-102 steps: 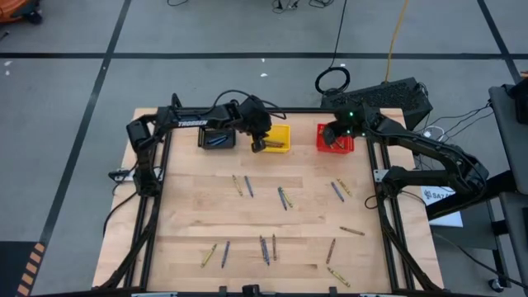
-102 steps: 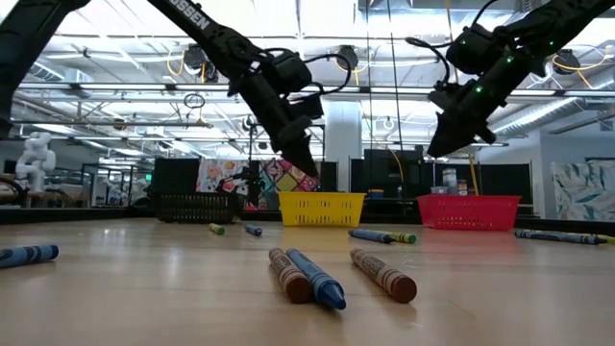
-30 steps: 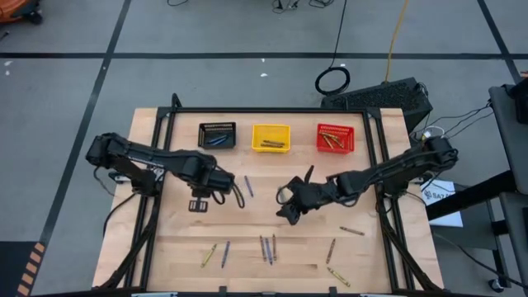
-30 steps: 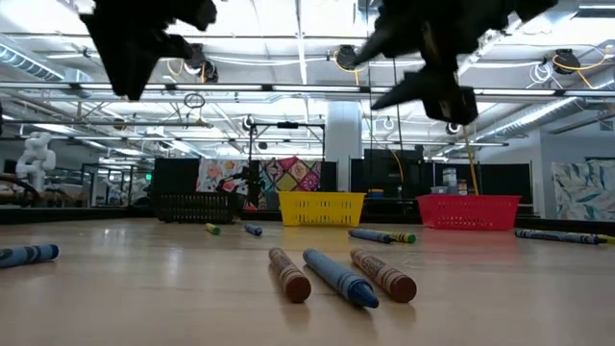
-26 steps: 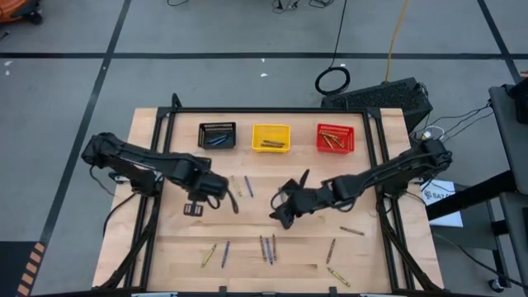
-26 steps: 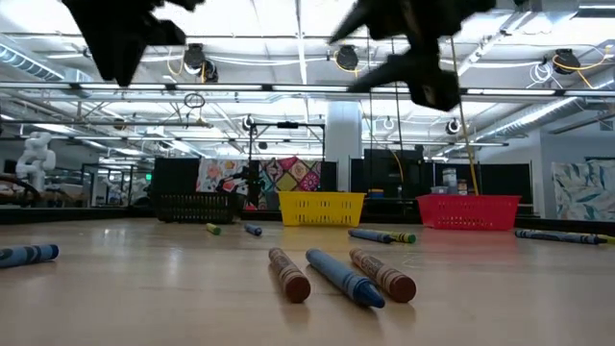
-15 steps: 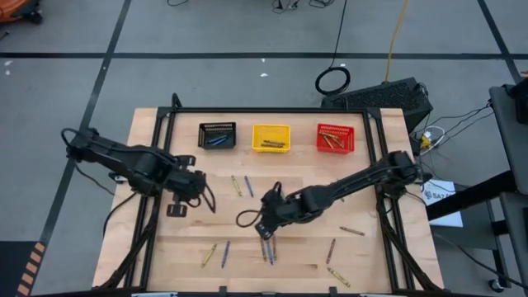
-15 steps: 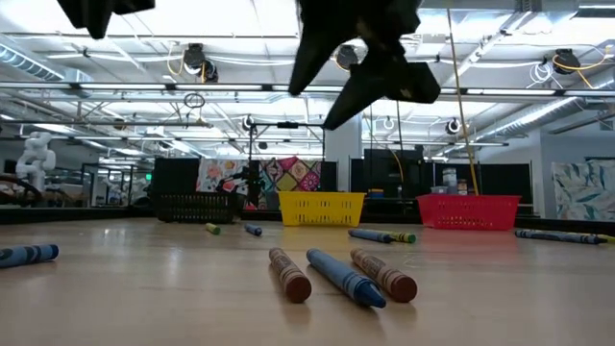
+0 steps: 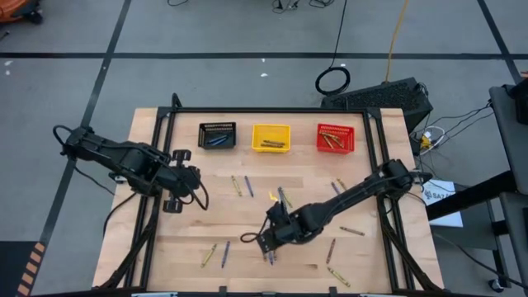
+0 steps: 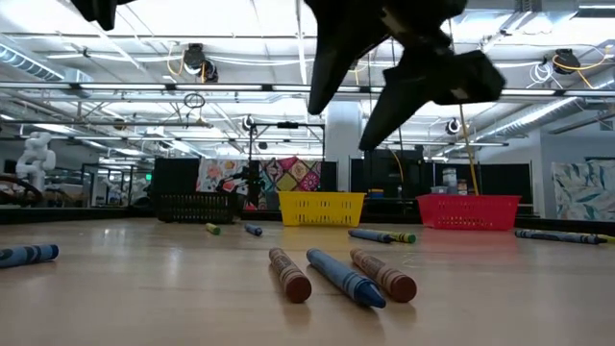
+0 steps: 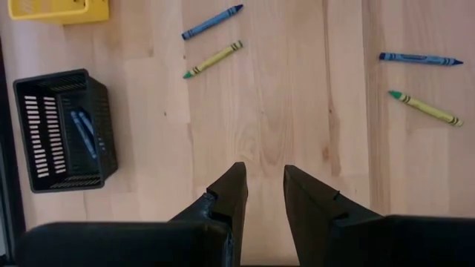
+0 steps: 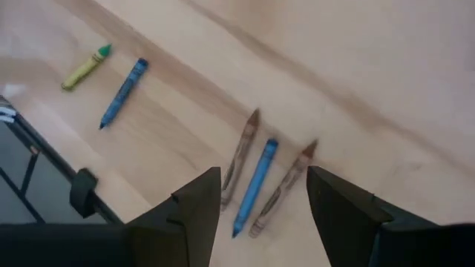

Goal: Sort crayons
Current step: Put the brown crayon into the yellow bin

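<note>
Crayons lie scattered flat on the wooden table [image 9: 190,239]. A brown, a blue and a brown crayon lie side by side near the front middle [image 9: 269,254], also in the low view [image 10: 344,277] and the right wrist view [image 12: 256,178]. My right gripper [image 9: 264,241] hovers above them, open and empty, with these crayons showing between its fingers [image 12: 263,189]. My left gripper [image 9: 173,203] is open and empty over the table's left side [image 11: 265,185]. A yellow-olive [image 12: 85,67] and a blue crayon [image 12: 122,93] lie farther left.
A black bin [image 9: 217,134] with blue crayons, a yellow bin [image 9: 271,137] and a red bin [image 9: 335,139] with crayons stand in a row at the far edge. Other crayons lie mid-table [image 9: 242,186], [image 9: 283,196], [image 9: 338,190] and at the front right [image 9: 338,276].
My right gripper has gone toward the table's near edge and left, and has come to hover over the three crayons at the front middle. My left gripper has drawn back toward the table's left edge.
</note>
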`<state>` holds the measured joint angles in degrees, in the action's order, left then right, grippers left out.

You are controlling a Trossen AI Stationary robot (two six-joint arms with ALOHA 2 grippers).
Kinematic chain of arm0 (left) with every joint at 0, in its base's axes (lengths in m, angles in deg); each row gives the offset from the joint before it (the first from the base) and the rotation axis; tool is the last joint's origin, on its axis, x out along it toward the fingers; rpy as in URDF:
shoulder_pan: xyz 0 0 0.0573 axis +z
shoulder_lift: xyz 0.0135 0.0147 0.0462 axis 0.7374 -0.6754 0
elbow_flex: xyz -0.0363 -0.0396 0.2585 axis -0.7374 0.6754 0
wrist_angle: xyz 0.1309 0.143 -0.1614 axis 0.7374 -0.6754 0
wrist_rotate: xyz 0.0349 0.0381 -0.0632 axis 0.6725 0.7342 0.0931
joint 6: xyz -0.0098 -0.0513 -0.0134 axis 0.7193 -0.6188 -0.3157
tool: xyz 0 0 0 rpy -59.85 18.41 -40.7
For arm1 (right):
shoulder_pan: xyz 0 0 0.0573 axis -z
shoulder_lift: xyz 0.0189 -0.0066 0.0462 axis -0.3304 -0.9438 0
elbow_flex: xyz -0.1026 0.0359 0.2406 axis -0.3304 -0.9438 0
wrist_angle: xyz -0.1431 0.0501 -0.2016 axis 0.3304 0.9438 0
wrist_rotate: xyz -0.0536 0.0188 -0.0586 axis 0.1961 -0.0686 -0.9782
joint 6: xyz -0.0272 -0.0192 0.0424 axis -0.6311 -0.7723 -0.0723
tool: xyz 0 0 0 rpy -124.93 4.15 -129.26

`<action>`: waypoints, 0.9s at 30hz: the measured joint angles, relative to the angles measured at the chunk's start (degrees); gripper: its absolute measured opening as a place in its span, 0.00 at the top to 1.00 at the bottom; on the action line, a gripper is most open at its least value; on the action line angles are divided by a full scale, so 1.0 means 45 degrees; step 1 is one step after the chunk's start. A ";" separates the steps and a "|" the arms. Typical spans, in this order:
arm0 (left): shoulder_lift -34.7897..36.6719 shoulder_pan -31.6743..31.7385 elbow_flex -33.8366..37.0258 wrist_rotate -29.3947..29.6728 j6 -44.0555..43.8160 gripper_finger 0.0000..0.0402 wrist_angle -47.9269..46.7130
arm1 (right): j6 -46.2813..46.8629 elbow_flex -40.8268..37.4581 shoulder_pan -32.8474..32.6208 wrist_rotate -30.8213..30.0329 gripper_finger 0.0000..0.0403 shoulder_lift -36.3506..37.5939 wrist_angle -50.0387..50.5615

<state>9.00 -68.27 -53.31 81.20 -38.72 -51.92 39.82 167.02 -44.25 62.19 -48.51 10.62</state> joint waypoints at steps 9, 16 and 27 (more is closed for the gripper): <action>-0.0005 -0.0029 0.0019 -0.0014 -0.0292 0.78 0.0018 | 0.1591 -0.0002 -0.0701 0.0454 0.54 -0.1338 -0.0540; -0.0005 -0.0039 0.0019 -0.0053 -0.0628 0.78 0.0029 | 0.1938 -0.0002 -0.0732 0.0327 0.54 -0.1484 -0.0725; -0.0005 -0.0529 0.0029 -0.0104 -0.1107 0.78 0.0018 | 0.2377 -0.0002 -0.0732 0.0364 0.58 -0.1484 -0.0369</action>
<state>8.97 -70.65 -53.17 80.74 -43.70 -51.84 50.51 167.01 -47.54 63.83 -55.19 8.96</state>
